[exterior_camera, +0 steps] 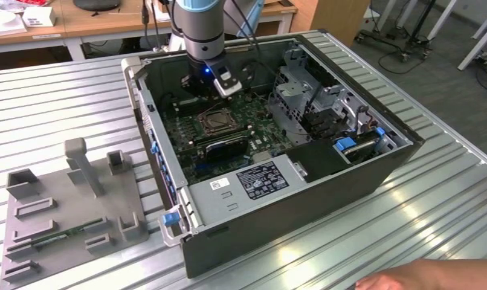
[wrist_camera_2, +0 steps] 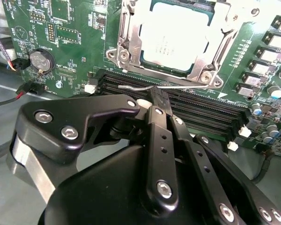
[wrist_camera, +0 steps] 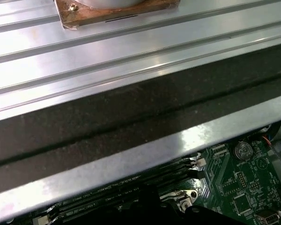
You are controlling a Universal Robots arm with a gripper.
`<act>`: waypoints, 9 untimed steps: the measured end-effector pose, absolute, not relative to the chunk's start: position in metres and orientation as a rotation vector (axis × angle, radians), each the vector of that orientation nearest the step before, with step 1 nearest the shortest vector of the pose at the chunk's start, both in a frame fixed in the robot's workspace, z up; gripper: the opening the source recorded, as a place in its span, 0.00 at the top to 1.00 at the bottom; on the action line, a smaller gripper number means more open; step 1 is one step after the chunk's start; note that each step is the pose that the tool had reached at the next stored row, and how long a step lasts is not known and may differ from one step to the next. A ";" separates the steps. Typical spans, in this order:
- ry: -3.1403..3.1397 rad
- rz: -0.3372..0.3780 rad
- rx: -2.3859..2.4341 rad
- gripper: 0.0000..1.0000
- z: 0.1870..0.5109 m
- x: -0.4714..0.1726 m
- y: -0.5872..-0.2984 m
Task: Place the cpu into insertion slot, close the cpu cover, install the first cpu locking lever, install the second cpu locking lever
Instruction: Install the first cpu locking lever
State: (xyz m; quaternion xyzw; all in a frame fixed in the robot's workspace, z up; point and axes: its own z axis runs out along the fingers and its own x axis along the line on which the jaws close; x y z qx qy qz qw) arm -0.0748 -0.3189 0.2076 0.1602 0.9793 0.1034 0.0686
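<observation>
Open computer case lying on the slatted metal bench, roughly mid-bench. Grey fixture tray toward the near corner on the exterior view's left; a person's hand at the near edge on the exterior view's right.

Robot arm reaching down into the case over the far part of the green circuit board.

The insertion slot set in the middle of that board. The cpu seated flat inside it, dull metal top facing up. The cpu cover folded down over the chip – silvery frame lying around the chip's edges, cut-out centre leaving the top bare.

Thin wire locking lever running along the socket edge that faces the long black memory slots, raised at an angle, its free end over the slots (not latched).

Black gripper in the second wrist view, fingers drawn together with no gap between the tips, tips touching the lever near its bent end – lever clamped or merely pressed: cannot tell.

Round coin battery near the board's edge, well apart from the socket. In the first wrist view, the case's dark wall crossing in front of the bench slats.
</observation>
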 end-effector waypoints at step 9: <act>2.949 0.311 0.483 0.89 0.203 -0.073 -0.319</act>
